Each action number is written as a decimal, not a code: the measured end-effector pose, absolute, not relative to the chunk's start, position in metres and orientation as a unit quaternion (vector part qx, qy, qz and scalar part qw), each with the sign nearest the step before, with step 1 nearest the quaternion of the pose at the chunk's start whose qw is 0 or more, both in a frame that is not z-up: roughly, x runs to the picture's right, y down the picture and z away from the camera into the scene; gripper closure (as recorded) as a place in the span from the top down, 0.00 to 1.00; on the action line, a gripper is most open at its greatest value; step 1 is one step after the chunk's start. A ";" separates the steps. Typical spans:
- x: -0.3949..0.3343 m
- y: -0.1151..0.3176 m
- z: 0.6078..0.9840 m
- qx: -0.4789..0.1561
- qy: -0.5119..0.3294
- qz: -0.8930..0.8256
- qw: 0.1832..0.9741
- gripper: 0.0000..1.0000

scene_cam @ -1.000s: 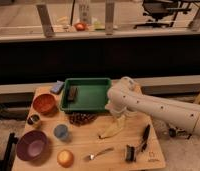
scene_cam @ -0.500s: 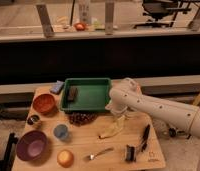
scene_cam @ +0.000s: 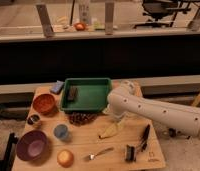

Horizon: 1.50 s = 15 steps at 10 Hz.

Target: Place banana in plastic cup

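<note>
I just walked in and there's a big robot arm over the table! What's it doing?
A robot's white arm reaches in from the right over a wooden table. Its gripper points down at the banana, which lies on the table in front of the green tray. Whether it has hold of the banana can't be seen. The light blue plastic cup stands apart, further left in the picture, and the banana is not in it yet.

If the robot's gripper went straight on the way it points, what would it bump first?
Probably the banana. The gripper, just past the green tray's front right corner, points down at it. How close they are is hard to judge.
</note>
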<state>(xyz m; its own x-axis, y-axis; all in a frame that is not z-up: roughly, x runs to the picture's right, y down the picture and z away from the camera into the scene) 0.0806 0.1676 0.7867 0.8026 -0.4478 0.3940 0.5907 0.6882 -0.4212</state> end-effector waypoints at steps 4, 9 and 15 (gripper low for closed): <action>0.078 0.191 0.799 -0.296 -0.139 -0.292 0.899 0.80; 0.087 0.213 0.822 -0.317 -0.139 -0.269 0.899 0.80; 0.094 0.226 0.848 -0.332 -0.142 -0.247 0.899 0.31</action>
